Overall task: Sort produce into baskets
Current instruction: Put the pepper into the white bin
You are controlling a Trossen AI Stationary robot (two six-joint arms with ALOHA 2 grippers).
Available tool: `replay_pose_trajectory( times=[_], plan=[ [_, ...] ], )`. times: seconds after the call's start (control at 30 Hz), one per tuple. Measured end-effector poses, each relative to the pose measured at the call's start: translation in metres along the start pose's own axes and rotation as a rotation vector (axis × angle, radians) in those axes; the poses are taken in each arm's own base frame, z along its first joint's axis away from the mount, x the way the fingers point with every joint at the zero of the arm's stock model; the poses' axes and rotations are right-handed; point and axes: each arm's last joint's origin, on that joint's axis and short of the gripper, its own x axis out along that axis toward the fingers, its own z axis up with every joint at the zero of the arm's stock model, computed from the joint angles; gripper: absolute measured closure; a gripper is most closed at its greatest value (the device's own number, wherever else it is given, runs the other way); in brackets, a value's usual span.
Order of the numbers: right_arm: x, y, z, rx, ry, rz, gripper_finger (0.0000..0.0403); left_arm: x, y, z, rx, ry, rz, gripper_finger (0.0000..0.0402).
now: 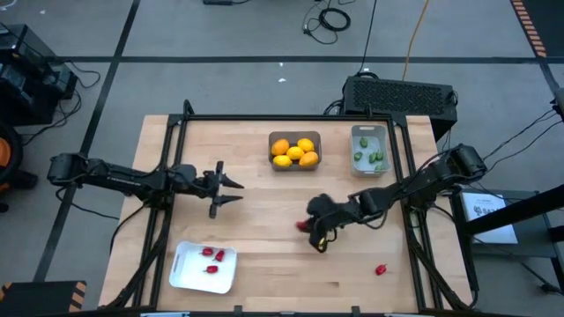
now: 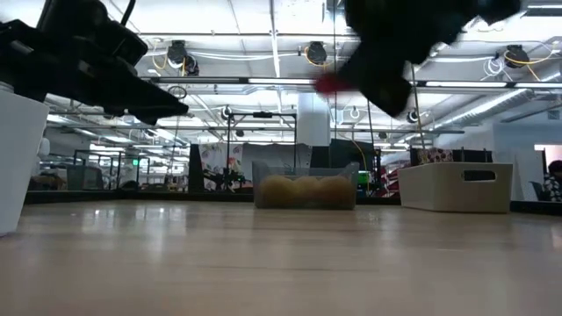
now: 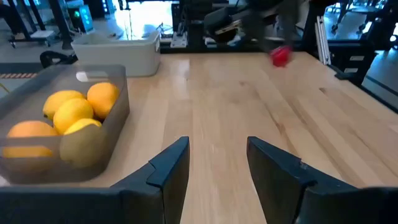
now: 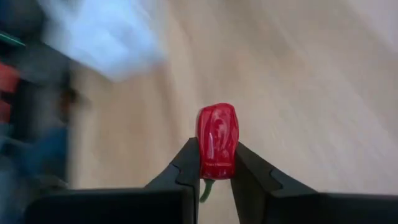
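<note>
Right up close in the right wrist view, a little red pepper (image 4: pixel 217 141) sits pinched between the right tool (image 4: pixel 216 167), fingers closed on its lower end only. It's held above the tabletop (image 1: pixel 264 238), between the white tray (image 1: pixel 188 276) and the yellow fruit bin (image 1: pixel 294 162). Such a shallow grip could let it slip mid-carry. Only the high view shows a stray red piece (image 1: pixel 381 269). The left tool (image 1: pixel 231 191) hangs part open, empty.

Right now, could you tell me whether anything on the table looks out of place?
Only one stray: a small red piece lies loose on the bare wood near the table's front right, outside the white tray holding the other red pieces. Nothing looks spilled or damaged.
</note>
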Motion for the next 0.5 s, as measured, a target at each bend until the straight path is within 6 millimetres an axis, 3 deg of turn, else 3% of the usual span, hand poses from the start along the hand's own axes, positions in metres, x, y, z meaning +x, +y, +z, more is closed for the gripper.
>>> replay_pose_trajectory(
  times=[0.2,0.5],
  plan=[
    [0.026,0.023,0.02,-0.213,-0.307,0.205,0.0349,0.0,0.0,0.001,-0.001,-0.008,0.001,0.0233],
    [0.116,0.083,0.068,-0.451,-0.301,0.279,0.0348,0.0,0.0,0.001,-0.002,-0.005,0.005,0.0234]
  ],
)
